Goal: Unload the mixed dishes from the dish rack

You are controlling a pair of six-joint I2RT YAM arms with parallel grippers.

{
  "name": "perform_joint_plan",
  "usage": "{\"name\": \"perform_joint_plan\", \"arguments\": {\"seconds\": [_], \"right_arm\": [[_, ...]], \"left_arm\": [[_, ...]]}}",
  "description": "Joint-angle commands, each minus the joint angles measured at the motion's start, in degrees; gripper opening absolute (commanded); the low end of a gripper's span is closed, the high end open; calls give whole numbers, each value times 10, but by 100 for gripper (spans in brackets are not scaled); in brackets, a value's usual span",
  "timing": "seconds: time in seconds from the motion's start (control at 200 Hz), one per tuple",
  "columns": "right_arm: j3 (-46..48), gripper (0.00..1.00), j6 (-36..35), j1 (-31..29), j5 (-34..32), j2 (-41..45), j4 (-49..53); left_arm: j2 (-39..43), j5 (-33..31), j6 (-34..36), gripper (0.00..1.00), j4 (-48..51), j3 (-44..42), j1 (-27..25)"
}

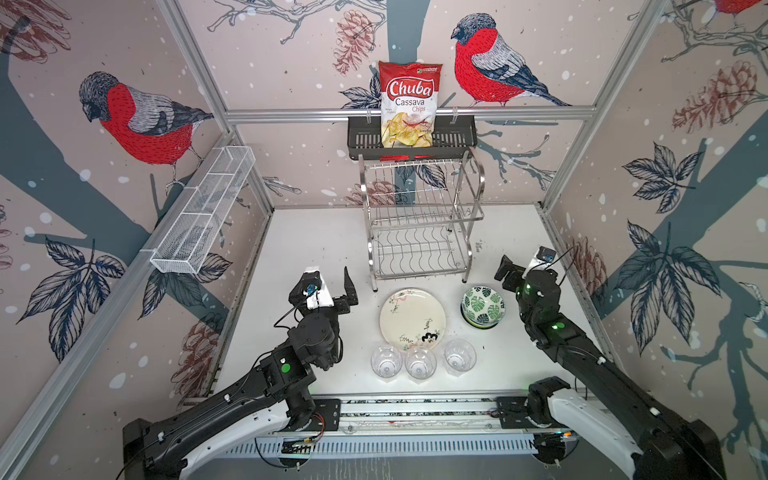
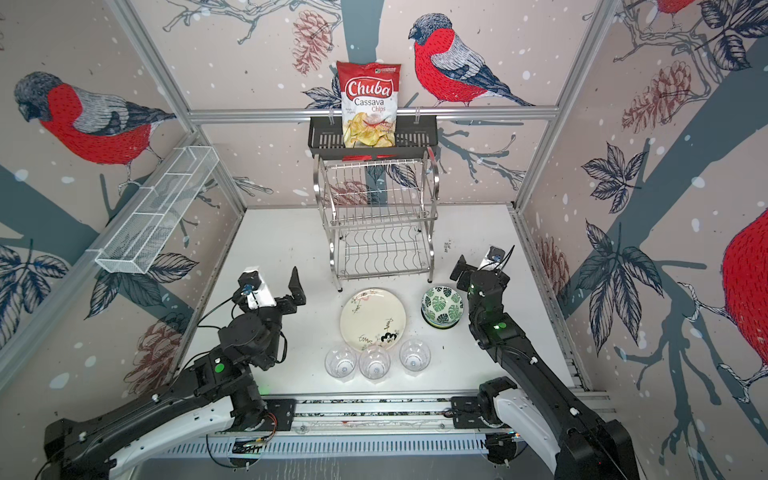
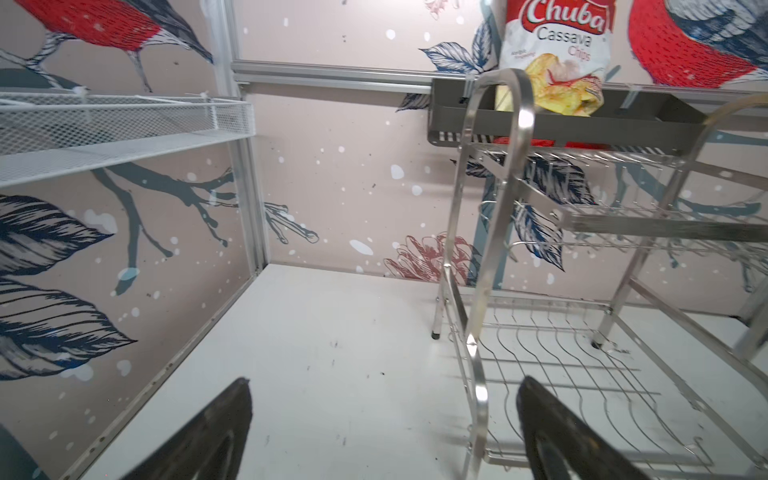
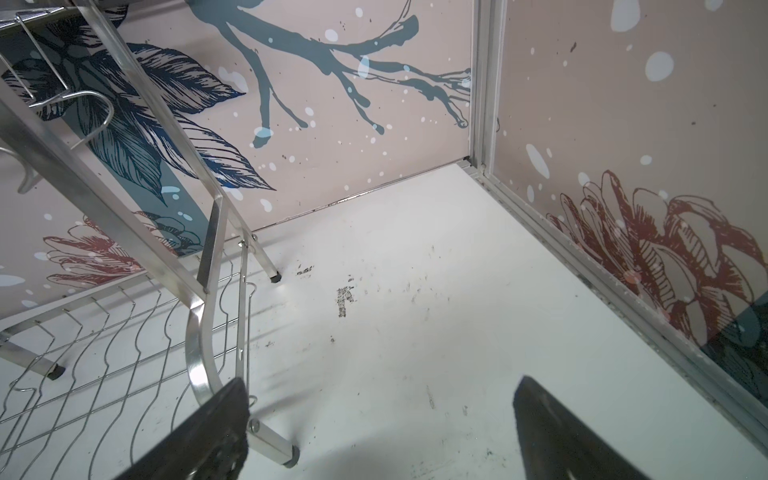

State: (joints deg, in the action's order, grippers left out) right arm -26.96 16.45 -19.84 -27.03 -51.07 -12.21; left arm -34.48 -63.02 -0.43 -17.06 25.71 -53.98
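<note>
A white table [image 1: 299, 249] stands between bird-printed walls [image 1: 124, 232]. In both top views the dish rack [image 1: 419, 220] is at the middle of the back edge; before it lie the cream floral plate [image 1: 411, 318], a bowl stack [image 1: 483, 307] beside it, and three tumblers [image 1: 419, 361] in a row nearer the front edge. Left wrist view: the left gripper [image 3: 382, 419] has its jaws wide apart, empty, beside the rack's lower tier. Right wrist view: the right gripper [image 4: 380, 419] is likewise apart and empty, near a rack leg.

Three tumblers [image 1: 387, 360] [image 1: 420, 362] [image 1: 459, 356], three stacked bowls [image 1: 483, 303], one plate [image 1: 411, 318] showing, one rack [image 1: 419, 223], one chips bag [image 1: 409, 104].
</note>
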Motion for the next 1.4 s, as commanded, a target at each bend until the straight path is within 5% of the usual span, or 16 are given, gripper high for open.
{"name": "perform_joint_plan", "arguments": {"seconds": [0.0, 0.435, 0.51, 0.645, 0.986, 1.241, 1.391], "right_arm": [[2, 99, -24, 2, -21, -11, -36], [88, 99, -74, 4, 38, 37, -146], [114, 99, -87, 6, 27, 51, -180], [133, 99, -96, 19, 14, 46, -216], [164, 99, -103, 72, 30, -43, -333], [165, 99, -59, 119, 53, -172, -423], [136, 99, -68, 124, 60, -230, -431]], "left_arm": [[-11, 0, 54, 98, -130, -34, 49], [-161, 163, -15, 98, -121, -47, 248], [-172, 207, 0, 98, -188, -75, 269], [-232, 183, 63, 98, -419, -153, 281], [-449, 185, 84, 98, -559, -155, 340], [-454, 332, 20, 100, -506, -129, 422], [-458, 360, 4, 100, -508, -126, 456]]}}
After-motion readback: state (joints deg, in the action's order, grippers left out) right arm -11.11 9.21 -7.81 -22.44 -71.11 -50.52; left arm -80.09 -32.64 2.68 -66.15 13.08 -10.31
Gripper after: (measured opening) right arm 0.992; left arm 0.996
